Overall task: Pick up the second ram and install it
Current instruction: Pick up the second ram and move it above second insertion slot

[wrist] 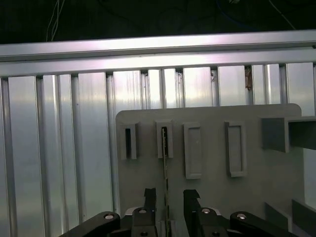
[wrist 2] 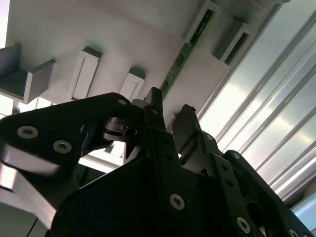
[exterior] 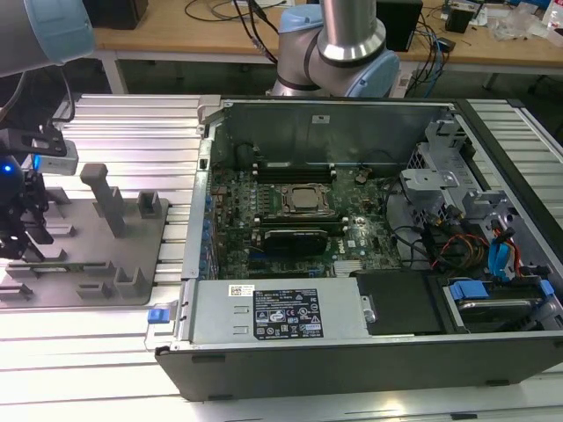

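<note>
First wrist view, for your record: second ram [wrist: 164,163] stands on edge in a slot of the grey holder tray [wrist: 212,197]. Your gripper [wrist: 170,192]: jaws parted, straddling the ram, a gap each side. Exterior view: tray on the table [exterior: 132,123], to the exterior view's left of the open computer case [exterior: 352,334].

The second ram [wrist 2: 180,58] is a thin green strip in a plain matt grey holder tray [wrist 2: 98,29], on a silver table [exterior: 132,123] ribbed with long parallel grooves. The gripper [wrist 2: 170,106] is black with pale screw heads. Inside the dark grey computer case [exterior: 352,360], the motherboard [exterior: 237,198] is deep green beside bright blue clips [exterior: 466,290].
</note>
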Controlling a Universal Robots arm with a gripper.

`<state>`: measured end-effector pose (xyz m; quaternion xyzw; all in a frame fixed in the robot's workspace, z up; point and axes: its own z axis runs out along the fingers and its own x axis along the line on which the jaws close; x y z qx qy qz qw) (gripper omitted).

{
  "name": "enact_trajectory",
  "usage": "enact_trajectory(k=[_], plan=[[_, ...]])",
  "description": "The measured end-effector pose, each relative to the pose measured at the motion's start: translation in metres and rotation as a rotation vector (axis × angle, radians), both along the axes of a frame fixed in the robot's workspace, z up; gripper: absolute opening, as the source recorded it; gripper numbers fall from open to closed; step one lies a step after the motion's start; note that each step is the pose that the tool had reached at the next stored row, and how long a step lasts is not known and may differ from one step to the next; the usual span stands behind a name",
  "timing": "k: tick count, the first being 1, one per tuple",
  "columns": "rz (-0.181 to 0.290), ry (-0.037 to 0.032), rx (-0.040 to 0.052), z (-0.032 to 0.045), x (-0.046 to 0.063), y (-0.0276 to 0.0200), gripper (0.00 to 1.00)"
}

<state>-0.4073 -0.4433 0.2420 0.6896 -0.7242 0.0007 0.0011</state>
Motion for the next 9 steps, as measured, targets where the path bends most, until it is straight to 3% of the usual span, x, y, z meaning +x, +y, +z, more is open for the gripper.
enact_trajectory(k=[9], plan=[[0.001, 0.0005, -0.0003, -0.0048, -0.0001, 0.0, 0.34]])
